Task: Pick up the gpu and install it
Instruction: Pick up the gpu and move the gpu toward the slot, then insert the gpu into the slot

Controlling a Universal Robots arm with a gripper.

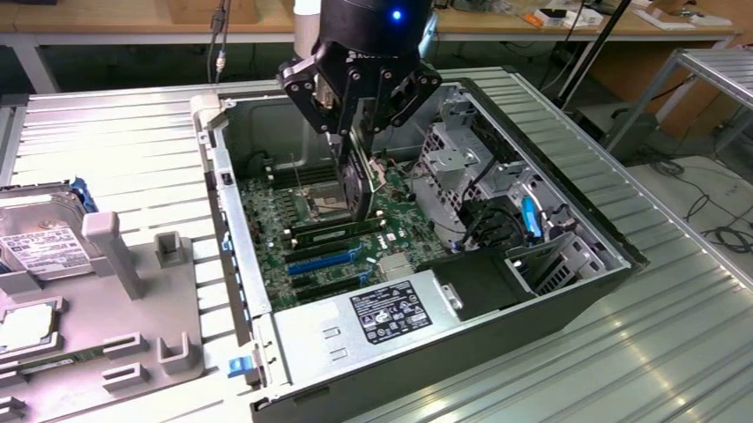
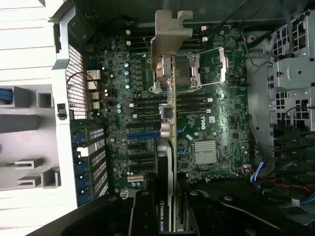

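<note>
Gripper (image 1: pixel 356 132) over the open computer case (image 1: pixel 565 291), its two dark fingers (image 1: pixel 316 97) clamped on the gpu (image 1: pixel 360 181), one against each flat face. The card hangs on edge below the claw, inside the case opening and above the motherboard (image 1: pixel 277 233), roughly over the processor socket (image 1: pixel 324 204). Whether its lower edge touches the board cannot be told

In the wrist view the gpu (image 2: pixel 170 147) shows edge-on as a thin strip running out from the gripper (image 2: pixel 170 209) across the motherboard (image 2: pixel 221 113). Its silvery bracket (image 2: pixel 170 39) stands at the far end, near the wall of the case. A long blue slot (image 2: pixel 142 133) lies just beside the card's line, and a small finned heatsink (image 2: pixel 205 151) sits on the other side

In the exterior view a power supply (image 1: pixel 376 317) with a white label fills the near end of the case. Outside the case, toward the exterior view's left, a hard drive (image 1: pixel 35 247) rests on a grey tray (image 1: pixel 141 291)
</note>
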